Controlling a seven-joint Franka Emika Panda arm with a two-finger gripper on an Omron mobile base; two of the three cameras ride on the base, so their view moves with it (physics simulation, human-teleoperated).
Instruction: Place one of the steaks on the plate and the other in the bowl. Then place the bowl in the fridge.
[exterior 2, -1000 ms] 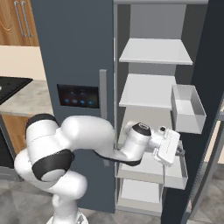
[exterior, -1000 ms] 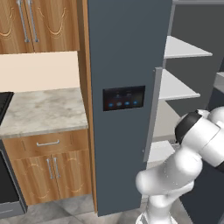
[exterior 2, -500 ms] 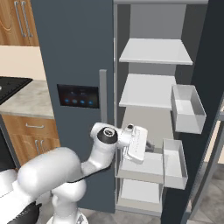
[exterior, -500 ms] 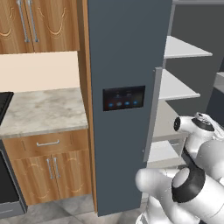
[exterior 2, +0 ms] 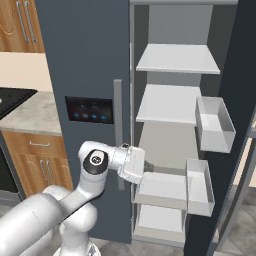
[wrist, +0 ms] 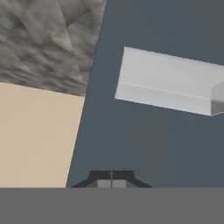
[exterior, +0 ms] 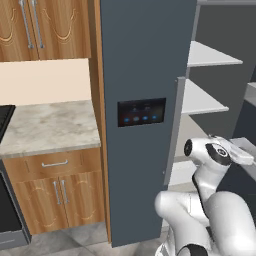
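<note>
base views: flank arm, share fridge [exterior: 145, 60] | hand view: near door

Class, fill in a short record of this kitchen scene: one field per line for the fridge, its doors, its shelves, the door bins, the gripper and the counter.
fridge: tall slate-grey fridge, black panel with blue lights
doors: left door shut; right door swung open
shelves: white shelves with nothing visible on them
door bins: two pale bins on the open door
gripper: gripper shut, nothing held, in front of the open compartment
counter: marbled counter left of the fridge, over wooden cabinets
</note>
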